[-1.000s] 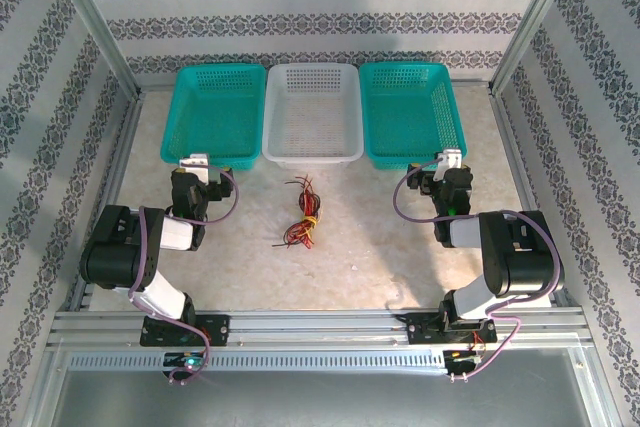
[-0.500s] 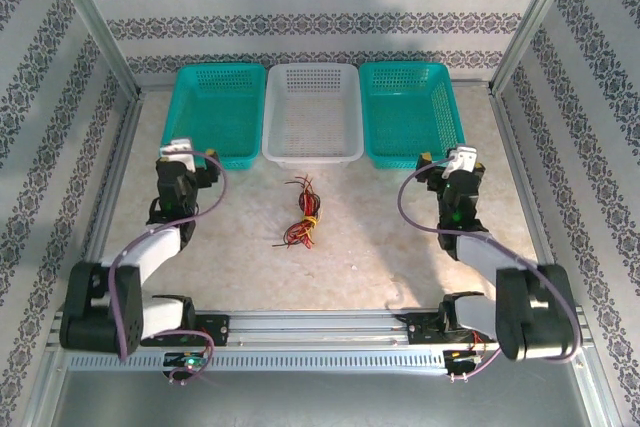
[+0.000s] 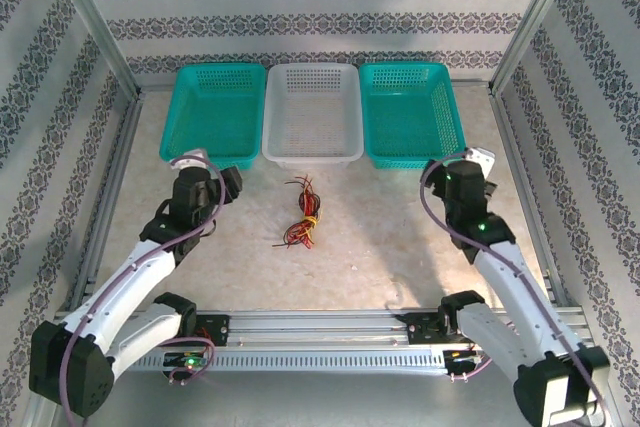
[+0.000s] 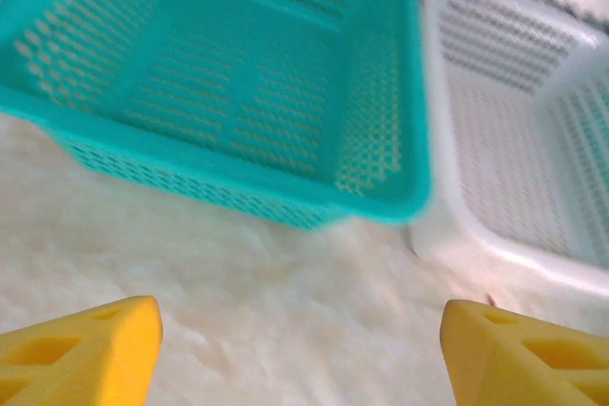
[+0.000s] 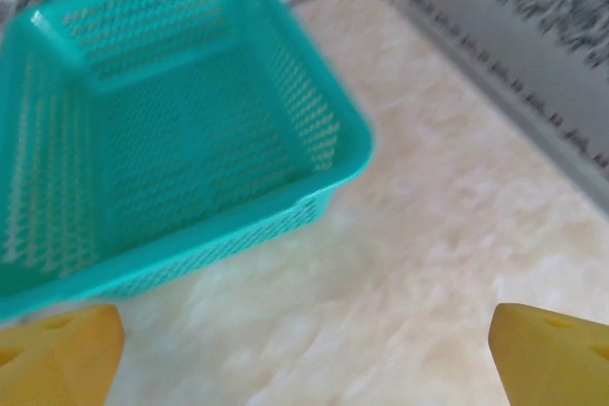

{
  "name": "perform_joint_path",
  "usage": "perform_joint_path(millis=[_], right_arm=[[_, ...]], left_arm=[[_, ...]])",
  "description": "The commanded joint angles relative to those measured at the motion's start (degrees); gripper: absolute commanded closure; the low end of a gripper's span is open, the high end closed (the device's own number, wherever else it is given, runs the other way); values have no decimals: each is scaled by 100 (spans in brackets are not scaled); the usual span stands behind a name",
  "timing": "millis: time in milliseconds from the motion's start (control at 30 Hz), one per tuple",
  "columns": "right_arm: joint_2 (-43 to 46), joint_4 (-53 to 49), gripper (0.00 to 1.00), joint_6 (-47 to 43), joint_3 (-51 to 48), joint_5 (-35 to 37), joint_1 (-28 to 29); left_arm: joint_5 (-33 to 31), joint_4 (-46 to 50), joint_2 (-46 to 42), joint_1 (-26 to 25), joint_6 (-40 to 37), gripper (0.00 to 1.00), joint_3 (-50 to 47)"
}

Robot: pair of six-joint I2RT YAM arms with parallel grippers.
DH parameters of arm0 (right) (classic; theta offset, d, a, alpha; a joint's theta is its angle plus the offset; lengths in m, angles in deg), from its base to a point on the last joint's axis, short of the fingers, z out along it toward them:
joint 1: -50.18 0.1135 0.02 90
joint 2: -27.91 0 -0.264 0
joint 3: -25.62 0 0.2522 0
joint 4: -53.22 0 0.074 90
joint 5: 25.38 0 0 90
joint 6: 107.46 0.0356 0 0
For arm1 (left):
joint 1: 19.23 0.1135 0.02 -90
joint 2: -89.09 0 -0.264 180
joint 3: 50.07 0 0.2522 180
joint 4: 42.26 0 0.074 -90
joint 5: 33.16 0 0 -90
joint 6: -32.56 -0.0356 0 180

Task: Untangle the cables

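The cables (image 3: 302, 215) lie as one small tangled bundle of red, yellow and black wires on the table's middle, in front of the white basket (image 3: 312, 112). My left gripper (image 3: 215, 179) hovers to their left, near the left teal basket's (image 3: 212, 112) front corner. In the left wrist view its yellow fingertips (image 4: 81, 349) stand wide apart over bare table, so the left gripper (image 4: 300, 358) is open and empty. My right gripper (image 3: 458, 172) is far right of the bundle, by the right teal basket (image 3: 410, 112). The right gripper (image 5: 304, 358) is open too, with nothing between its fingers.
Three baskets stand in a row at the back: the teal basket (image 4: 238, 92), the white basket (image 4: 514, 140), and the right teal basket (image 5: 171, 140). Metal frame walls (image 5: 504, 45) close in both sides. A rail (image 3: 320, 325) runs along the near edge.
Both arms have unfolded, their elbows swinging down and outward toward the near rail. Both grippers stay in front of the teal baskets. The cables have not moved.
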Motion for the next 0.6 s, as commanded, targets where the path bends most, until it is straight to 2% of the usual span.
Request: perform_joint_path(millis=[0, 100, 167, 233, 267, 300, 333, 400, 467, 567], right_arm=[[-896, -2771, 2, 1083, 1271, 560, 1352], [-1598, -4025, 2, 2068, 2798, 1703, 2822], [-1827, -3803, 2, 2512, 3180, 2212, 3424], [-1887, -2982, 1, 2592, 2704, 1267, 3328], [-1962, -2549, 2, 2641, 2468, 206, 3022], [-2086, -2139, 2, 2596, 2279, -563, 2966], [-2247, -2118, 2, 2583, 2288, -684, 3171], [-2634, -2266, 2, 2467, 2485, -467, 3902], [-2851, -1766, 2, 2214, 2334, -684, 4348], [-3132, -863, 7, 2222, 1846, -1428, 4403]], left_arm=[[550, 683, 120, -266, 245, 23, 635], [840, 954, 312, -281, 256, 25, 1138], [884, 1029, 375, -282, 230, 27, 1359], [916, 960, 386, -282, 280, 33, 1406], [976, 873, 398, -282, 298, 36, 1389], [1019, 807, 405, -285, 336, 37, 1365], [1060, 785, 421, -282, 380, 38, 1356], [1163, 778, 455, -281, 470, 38, 1312], [1207, 738, 438, -283, 617, 38, 1201], [1300, 539, 403, -273, 849, 36, 969]])
